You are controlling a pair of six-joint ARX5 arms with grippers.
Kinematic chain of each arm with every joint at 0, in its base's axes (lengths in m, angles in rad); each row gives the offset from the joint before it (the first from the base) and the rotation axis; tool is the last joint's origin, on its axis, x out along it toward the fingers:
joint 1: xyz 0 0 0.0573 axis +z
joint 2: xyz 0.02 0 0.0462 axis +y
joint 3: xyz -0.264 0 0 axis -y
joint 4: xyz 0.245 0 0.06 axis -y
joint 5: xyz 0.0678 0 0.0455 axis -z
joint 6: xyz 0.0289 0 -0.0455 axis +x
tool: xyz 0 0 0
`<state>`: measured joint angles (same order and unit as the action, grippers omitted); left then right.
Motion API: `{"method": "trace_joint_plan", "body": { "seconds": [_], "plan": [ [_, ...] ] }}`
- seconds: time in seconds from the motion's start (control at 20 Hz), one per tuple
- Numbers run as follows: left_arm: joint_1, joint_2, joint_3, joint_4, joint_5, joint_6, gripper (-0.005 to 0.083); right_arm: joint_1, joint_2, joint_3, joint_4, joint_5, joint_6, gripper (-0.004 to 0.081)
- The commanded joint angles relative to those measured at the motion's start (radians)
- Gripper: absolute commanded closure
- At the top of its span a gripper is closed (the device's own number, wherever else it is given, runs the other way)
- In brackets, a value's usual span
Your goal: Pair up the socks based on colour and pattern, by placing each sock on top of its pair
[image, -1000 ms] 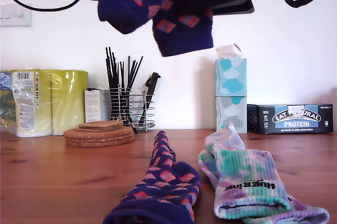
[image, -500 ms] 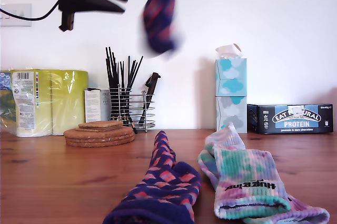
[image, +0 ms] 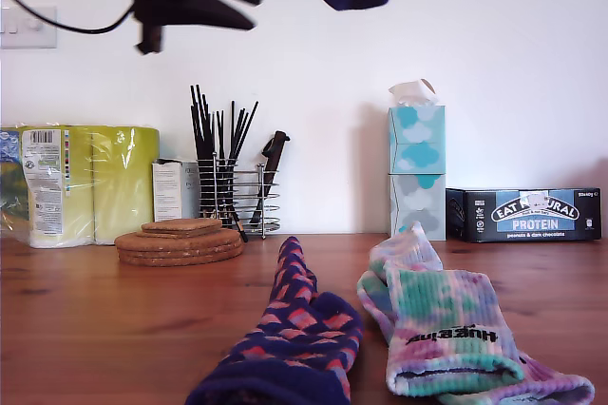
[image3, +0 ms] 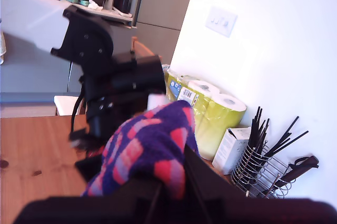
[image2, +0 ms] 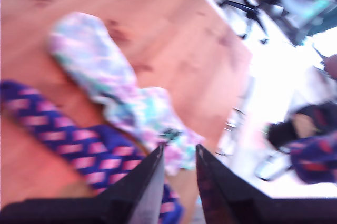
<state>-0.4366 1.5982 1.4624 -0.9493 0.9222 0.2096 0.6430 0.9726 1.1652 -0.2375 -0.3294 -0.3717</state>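
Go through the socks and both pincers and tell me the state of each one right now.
Navy sock with pink blocks: lying flat on the table.
Pastel tie-dye socks: stacked as a pair on the table.
Other navy sock: held in the air.
My first pincer: empty, slightly open.
My second pincer: shut on the sock.

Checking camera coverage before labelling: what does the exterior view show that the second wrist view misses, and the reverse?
Only the exterior view: the tie-dye socks, the dark patterned sock on the table, the tissue boxes and the protein bar box.
Only the second wrist view: my second gripper shut on the lifted dark sock.
Both: that lifted sock, the paper rolls, the wire rack.
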Motion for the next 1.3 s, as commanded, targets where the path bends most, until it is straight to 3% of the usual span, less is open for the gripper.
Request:
{"method": "trace_joint_plan", "body": {
  "seconds": [0.0,0.25,0.35,0.65,0.75,1.0,1.25],
  "plan": [
    [-0.035,-0.009,0.002,0.001,0.012,0.009,0.0604,0.005,0.003,0.032,0.011,0.000,-0.003,0.0783],
    [-0.137,-0.009,0.002,0.047,0.071,0.036,0.0687,0.006,0.037,0.096,0.010,0.002,-0.002,0.0784],
    [-0.157,-0.009,0.002,0.095,0.054,0.036,0.0792,0.020,0.039,0.123,0.005,0.003,0.000,0.0783],
    [-0.171,-0.009,0.002,0.203,-0.035,0.030,0.0796,0.083,0.039,0.214,-0.089,0.026,0.003,0.0784],
    [-0.169,-0.009,0.002,0.233,-0.020,-0.004,0.0797,0.098,0.039,0.225,-0.101,0.027,0.000,0.0783],
    [-0.216,-0.010,0.002,0.230,0.385,-0.072,0.0797,0.101,0.097,0.225,-0.157,0.109,-0.051,0.0783],
    [-0.274,-0.016,0.002,0.098,0.678,-0.016,0.0797,0.084,0.203,0.224,-0.271,0.192,-0.132,0.0784]
  ]
}}
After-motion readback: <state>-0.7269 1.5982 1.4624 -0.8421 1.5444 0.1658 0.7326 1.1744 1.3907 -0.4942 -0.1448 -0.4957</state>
